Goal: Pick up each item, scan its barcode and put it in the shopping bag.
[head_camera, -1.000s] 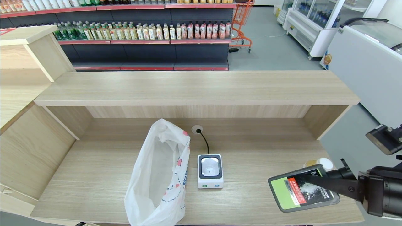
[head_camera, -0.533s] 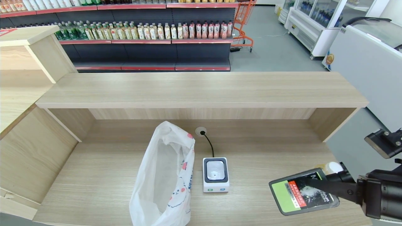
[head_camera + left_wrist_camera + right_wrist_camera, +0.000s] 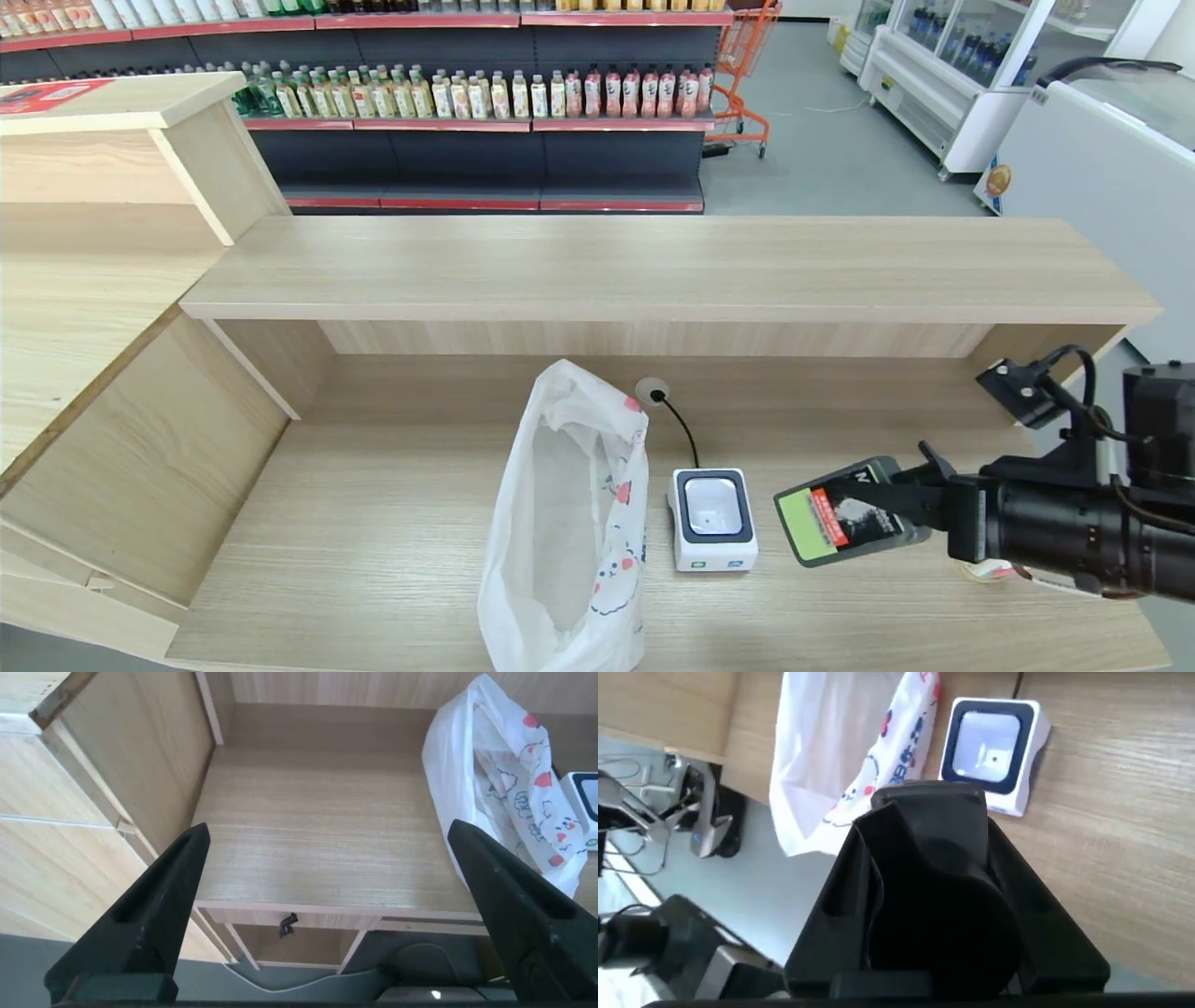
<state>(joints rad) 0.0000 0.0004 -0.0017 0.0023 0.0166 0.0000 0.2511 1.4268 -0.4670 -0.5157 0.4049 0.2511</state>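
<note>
My right gripper (image 3: 910, 504) is shut on a flat dark packet (image 3: 845, 513) with a green and red label. It holds the packet above the counter, just right of the white barcode scanner (image 3: 714, 518). The white shopping bag (image 3: 574, 532) stands open just left of the scanner. From the right wrist, the packet (image 3: 929, 859) hangs over the counter near the scanner (image 3: 990, 756) and bag (image 3: 850, 756). My left gripper (image 3: 329, 829) is open with nothing in it, above the counter's front edge, left of the bag (image 3: 505, 775).
A small round container (image 3: 990, 567) sits on the counter under my right arm. The scanner's black cable (image 3: 680, 425) runs to a hole at the back. A raised ledge (image 3: 653, 266) spans the back, and a wooden side wall (image 3: 140, 467) closes the left.
The head camera has turned, shifting the whole scene to the right. My right gripper has carried the packet left, closer to the scanner, and a little lower.
</note>
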